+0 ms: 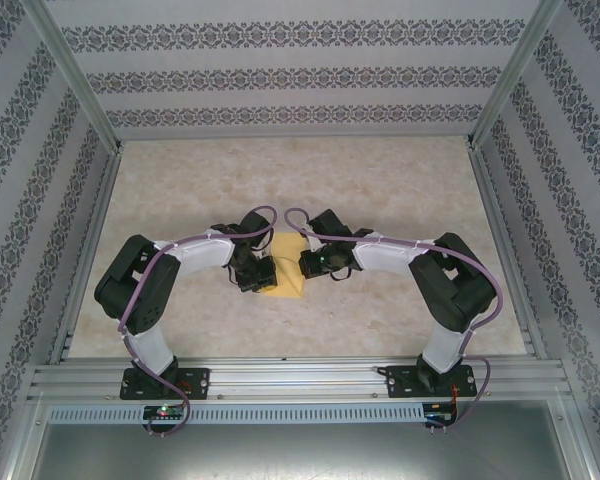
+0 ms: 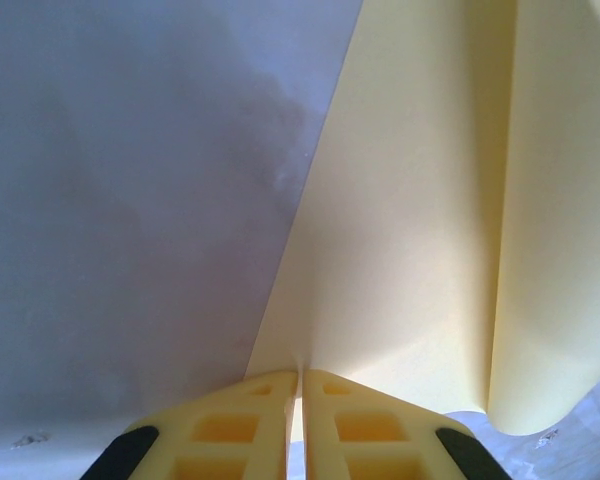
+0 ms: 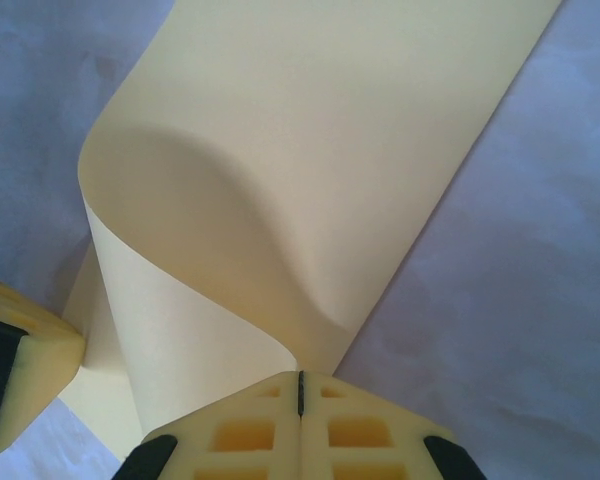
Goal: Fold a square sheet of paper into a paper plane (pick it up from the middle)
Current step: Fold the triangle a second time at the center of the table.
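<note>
Top view: square sheet of paper (image 1: 288, 272) on marbled tabletop (image 1: 400, 190), mid-table, partly lifted. Left gripper (image 1: 263, 274) at sheet's 9 o'clock, right gripper (image 1: 308, 263) at its 3 o'clock, facing each other.
Left wrist view: yellow fingers (image 2: 230, 420) pressed together, pinching sheet edge. Paper fans out toward 12–1 o'clock, far side curled over at 3 o'clock.
Right wrist view: jaws closed tight on sheet edge. Paper arches up in loop toward 11 o'clock. Left gripper's finger at 8 o'clock.
</note>
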Controlling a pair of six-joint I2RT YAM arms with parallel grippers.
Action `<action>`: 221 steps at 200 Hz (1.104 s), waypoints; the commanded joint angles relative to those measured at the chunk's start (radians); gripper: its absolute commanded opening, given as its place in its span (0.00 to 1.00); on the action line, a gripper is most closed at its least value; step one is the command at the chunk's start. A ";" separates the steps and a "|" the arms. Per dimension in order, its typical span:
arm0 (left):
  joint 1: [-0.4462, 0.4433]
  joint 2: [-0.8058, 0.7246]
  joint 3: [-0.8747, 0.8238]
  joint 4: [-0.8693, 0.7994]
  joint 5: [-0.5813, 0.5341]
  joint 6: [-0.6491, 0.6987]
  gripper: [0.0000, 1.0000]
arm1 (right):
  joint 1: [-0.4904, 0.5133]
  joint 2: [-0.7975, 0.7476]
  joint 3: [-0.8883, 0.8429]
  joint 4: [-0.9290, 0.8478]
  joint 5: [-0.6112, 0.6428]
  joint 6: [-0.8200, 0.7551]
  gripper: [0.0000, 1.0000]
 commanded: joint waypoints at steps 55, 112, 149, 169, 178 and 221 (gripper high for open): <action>-0.011 0.005 -0.020 -0.047 -0.085 0.010 0.14 | -0.013 -0.001 0.010 -0.019 0.015 -0.028 0.05; -0.011 0.010 -0.016 -0.052 -0.088 0.014 0.13 | -0.017 0.032 0.038 -0.028 0.006 -0.043 0.05; -0.011 0.011 -0.019 -0.049 -0.086 0.012 0.14 | -0.020 0.034 0.049 -0.031 -0.005 -0.048 0.05; -0.011 0.009 -0.017 -0.055 -0.091 0.015 0.13 | -0.021 0.041 0.060 -0.034 -0.019 -0.053 0.05; -0.011 0.007 -0.018 -0.057 -0.094 0.017 0.13 | -0.021 0.045 0.062 -0.033 -0.027 -0.053 0.05; -0.011 0.004 -0.017 -0.065 -0.097 0.020 0.13 | -0.021 0.065 0.077 -0.035 -0.045 -0.061 0.05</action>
